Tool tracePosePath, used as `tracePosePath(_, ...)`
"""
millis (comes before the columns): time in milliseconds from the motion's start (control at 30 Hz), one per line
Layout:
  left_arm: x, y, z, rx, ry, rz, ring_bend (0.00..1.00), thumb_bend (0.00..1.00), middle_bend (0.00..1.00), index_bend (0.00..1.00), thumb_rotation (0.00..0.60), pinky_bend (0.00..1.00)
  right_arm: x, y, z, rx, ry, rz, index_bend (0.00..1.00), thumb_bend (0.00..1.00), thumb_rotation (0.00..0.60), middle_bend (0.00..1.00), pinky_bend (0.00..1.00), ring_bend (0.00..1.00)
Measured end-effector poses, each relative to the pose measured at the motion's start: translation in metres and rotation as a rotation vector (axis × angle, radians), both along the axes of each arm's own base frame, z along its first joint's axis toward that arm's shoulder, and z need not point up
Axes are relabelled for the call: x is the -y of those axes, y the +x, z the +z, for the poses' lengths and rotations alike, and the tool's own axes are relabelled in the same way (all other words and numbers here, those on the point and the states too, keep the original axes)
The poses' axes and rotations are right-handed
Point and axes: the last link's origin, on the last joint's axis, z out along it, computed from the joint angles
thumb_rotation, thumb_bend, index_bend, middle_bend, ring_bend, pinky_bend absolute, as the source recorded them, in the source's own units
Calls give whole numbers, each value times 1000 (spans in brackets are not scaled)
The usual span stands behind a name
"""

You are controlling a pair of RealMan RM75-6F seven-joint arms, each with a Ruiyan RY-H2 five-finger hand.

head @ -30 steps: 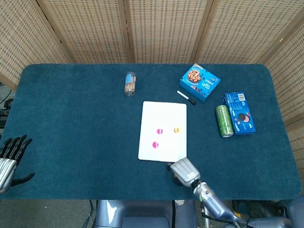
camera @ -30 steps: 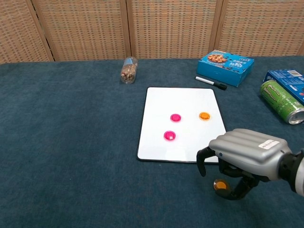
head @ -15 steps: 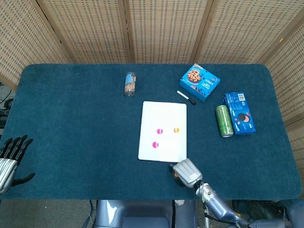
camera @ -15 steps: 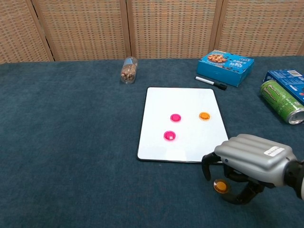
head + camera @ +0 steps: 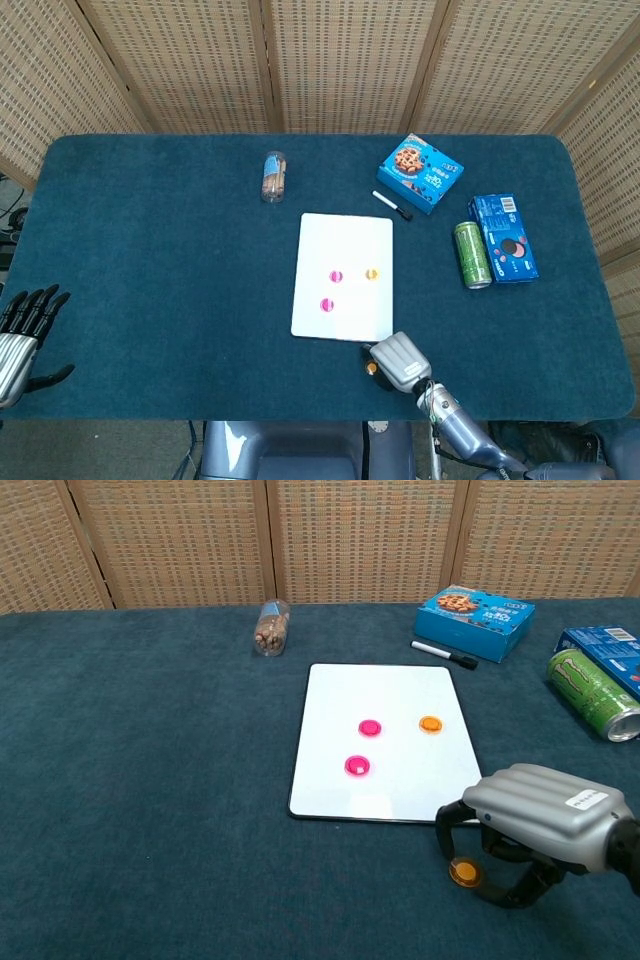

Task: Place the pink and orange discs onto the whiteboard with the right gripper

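Right hand (image 5: 535,830) arched over loose orange disc (image 5: 462,872) on cloth just off whiteboard (image 5: 381,693) near edge, fingers curled but not yet pinching; best close on the rim, then lift.

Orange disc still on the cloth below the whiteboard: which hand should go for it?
The right hand. It hovers right at the loose orange disc, just off the whiteboard. The left hand sits at the table's far left edge.
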Motion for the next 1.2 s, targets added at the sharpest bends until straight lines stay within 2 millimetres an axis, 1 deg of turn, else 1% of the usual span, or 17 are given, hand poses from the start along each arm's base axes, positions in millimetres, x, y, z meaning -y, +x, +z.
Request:
tracePosePath(167,0,0,0,1,1,1,0,0,0,0,600,0,0,-2,-1,-1,3,-4,420,363,600,968,1000,950)
tracePosePath(333,0,0,0,1,-1,1,0,0,0,0,600,0,0,-3,-2,-2,5,-2,506,363,600,970,1000,950)
tracePosePath(600,0,0,0,2,0,2,0,0,0,0,600,0,1,-5,-4,7,7,-16,522,363,600,970,1000,950)
tracePosePath(833,0,0,1,4,2,3,0,0,0,0,600,0,4,0,0,48,6,-42,526,363,600,970,1000,950)
tracePosePath(1033,0,-1,2,5,6,4,0,0,0,0,600,0,15,13,9,82,-21,-41,526,363,600,970,1000,949)
tracePosePath(1200,0,0,1,2,2,2,0,0,0,0,600,0,37,26,15,89,-66,-51,527,363,600,970,1000,950)
